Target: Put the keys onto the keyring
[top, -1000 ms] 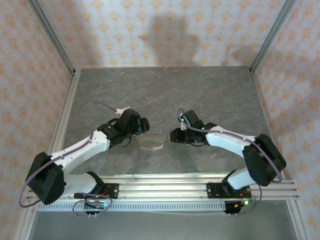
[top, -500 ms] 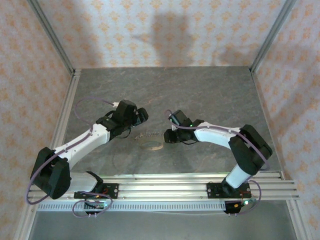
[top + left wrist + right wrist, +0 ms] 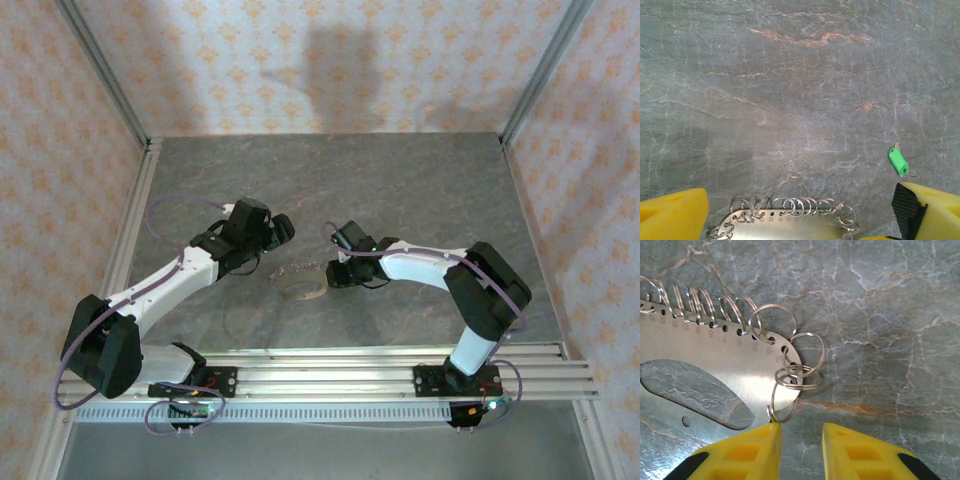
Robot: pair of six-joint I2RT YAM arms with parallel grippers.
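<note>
small green tag (image 3: 898, 161) on the table (image 3: 790, 75) — apart from the keyring (image 3: 780, 229)

I see a grey, veined stone table (image 3: 400, 180) walled on three sides by panels (image 3: 350, 60) with an orange pattern, metal rails (image 3: 330, 365) along its near edge, and a small green tag (image 3: 898, 161) lying on the bare top

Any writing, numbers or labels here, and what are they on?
"7" and "6", as best I can read: stamped beside holes on the metal keyring, right wrist view.
Neighbouring numerals there, and those in the left wrist view: too small or blurred.
Green tag: no readable text.
</note>
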